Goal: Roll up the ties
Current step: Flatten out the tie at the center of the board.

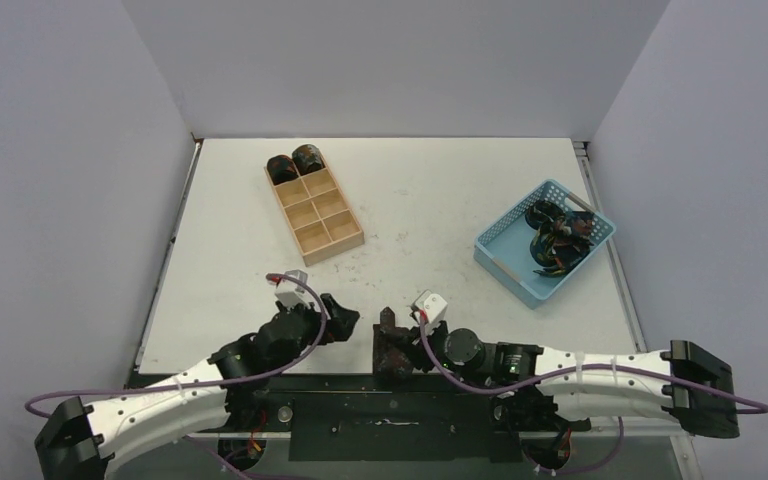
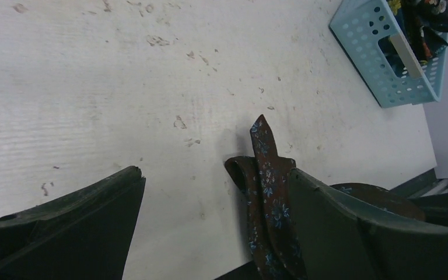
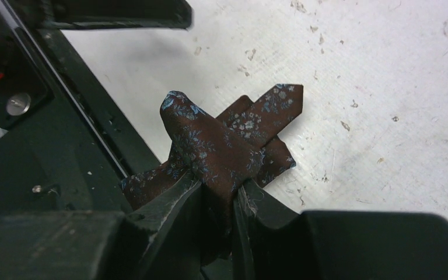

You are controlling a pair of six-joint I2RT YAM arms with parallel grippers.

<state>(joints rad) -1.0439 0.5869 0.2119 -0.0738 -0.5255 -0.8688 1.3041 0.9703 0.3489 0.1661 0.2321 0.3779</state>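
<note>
A dark brown tie (image 1: 391, 345) with small bluish flowers lies folded over itself at the table's near edge, its pointed end (image 3: 284, 96) aimed away from the arms. My right gripper (image 3: 219, 188) is shut on a raised fold of this tie (image 3: 210, 146), the cloth pinched between both fingers. My left gripper (image 2: 216, 175) stands open just left of the tie (image 2: 268, 186), bare table between its fingers and its right finger beside the fabric. Two rolled ties (image 1: 295, 163) fill the tray's far compartments. More ties (image 1: 558, 235) are heaped in the basket.
The tan wooden tray (image 1: 330, 254) sits at the back left of centre. The light blue basket (image 1: 500, 270) stands at the right, also seen in the left wrist view as a basket (image 2: 385, 64). A black rail (image 3: 76, 99) runs along the table's near edge under the tie.
</note>
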